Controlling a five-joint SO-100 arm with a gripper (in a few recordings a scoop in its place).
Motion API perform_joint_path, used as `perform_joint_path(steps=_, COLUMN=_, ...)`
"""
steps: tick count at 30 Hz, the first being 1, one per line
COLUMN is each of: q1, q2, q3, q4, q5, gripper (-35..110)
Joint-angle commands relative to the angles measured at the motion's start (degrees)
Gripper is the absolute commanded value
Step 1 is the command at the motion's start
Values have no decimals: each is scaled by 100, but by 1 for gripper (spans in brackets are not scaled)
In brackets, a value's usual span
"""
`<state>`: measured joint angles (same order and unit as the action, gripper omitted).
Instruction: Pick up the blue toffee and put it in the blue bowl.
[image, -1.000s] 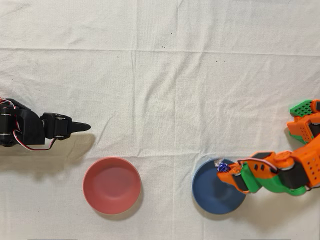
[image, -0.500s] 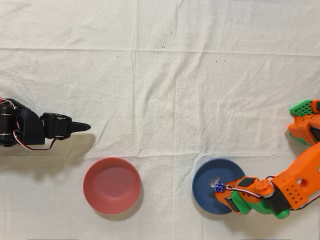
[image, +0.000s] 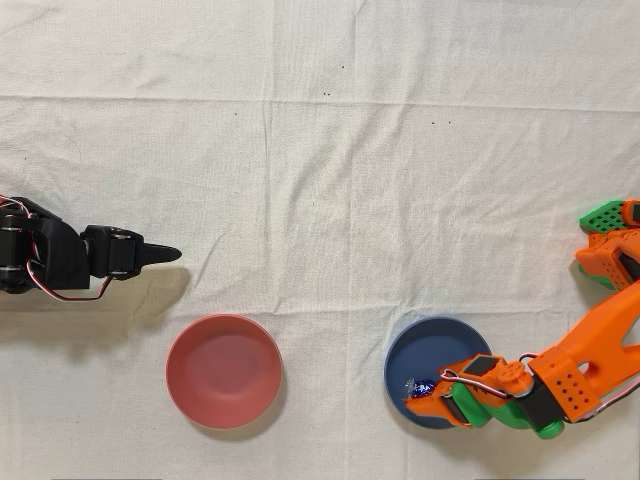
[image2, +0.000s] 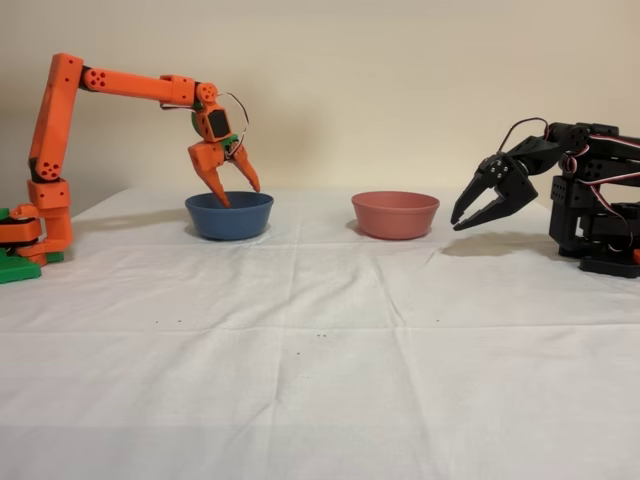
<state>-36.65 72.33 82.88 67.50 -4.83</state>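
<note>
- Since half a second ago in the overhead view, the small blue toffee in shiny foil (image: 420, 386) has shifted left and down over the bowl's inside, and the orange arm's elbow has swung lower toward the picture's bottom edge.
- Now the blue toffee shows in the overhead view as a dark-blue glint with a clear wrapper end, lying over the lower middle of the round matte dark-blue bowl (image: 432, 342); whether it rests on the bowl's floor or hangs just above it I cannot tell.
- Just beside the sweet is the orange gripper (image: 428, 390), its tip within the bowl's outline in the overhead view.
- Seen from the fixed view, the gripper (image2: 233, 192) points down into the blue bowl (image2: 229, 218) with its two orange fingers spread apart, tips at about rim height; the toffee is too small to make out there.
- To the left of the blue bowl in the overhead view, well apart, sits a round pink-red bowl (image: 223, 371) of the same size.
- Both bowls stand on the bench, covered by a creased white cloth (image: 330, 180).
- At the left edge of the overhead view a black arm (image: 60, 260) stands idle, its pointed tip aimed right.
</note>
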Motion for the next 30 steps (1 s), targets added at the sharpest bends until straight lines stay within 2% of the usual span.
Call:
perform_joint_path(steps=1, q1=70, q2=606, q3=-176, q4=141, q5=-167, gripper=50)
perform_joint_path(steps=8, q1=308, q2=1222, q3=114, q4=387, q5=-431, gripper=49)
perform_joint_path(steps=10, q1=378, q2=1459, q3=299, q4=396, q5=-519, gripper=41)
perform_joint_path(steps=14, q1=589, q2=1934, q3=580, q4=369, q5=-492, gripper=13)
perform_joint_path(steps=16, q1=721, q2=2197, q3=668, q4=431, q5=-501, gripper=5)
perform_joint_path(steps=25, q1=1635, q2=3850, q3=1600, q4=457, q5=-325, gripper=6)
perform_joint_path(steps=30, q1=2329, q2=5071, q3=2804, q4=-132, q5=-281, gripper=3)
